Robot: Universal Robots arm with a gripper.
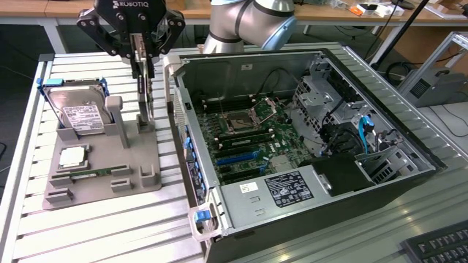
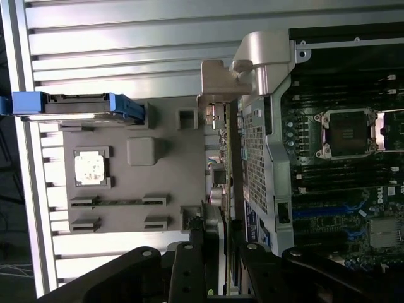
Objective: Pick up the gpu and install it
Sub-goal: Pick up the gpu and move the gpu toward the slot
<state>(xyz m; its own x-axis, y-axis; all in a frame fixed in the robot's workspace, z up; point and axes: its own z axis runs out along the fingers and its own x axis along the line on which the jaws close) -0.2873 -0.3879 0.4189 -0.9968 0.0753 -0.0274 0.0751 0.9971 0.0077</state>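
From my console, the claw [image 1: 141, 57] was clamped narrow on the top edge of the graphics card [image 1: 146, 96]. The card hung upright, lifted clear of its slot in the grey holder [image 1: 91, 189], just beside the open computer case [image 1: 241, 66]. My worry was the hold: a pinch on so thin an edge could let the card swing or slip. Carried at a tilt, it might knock the case wall.
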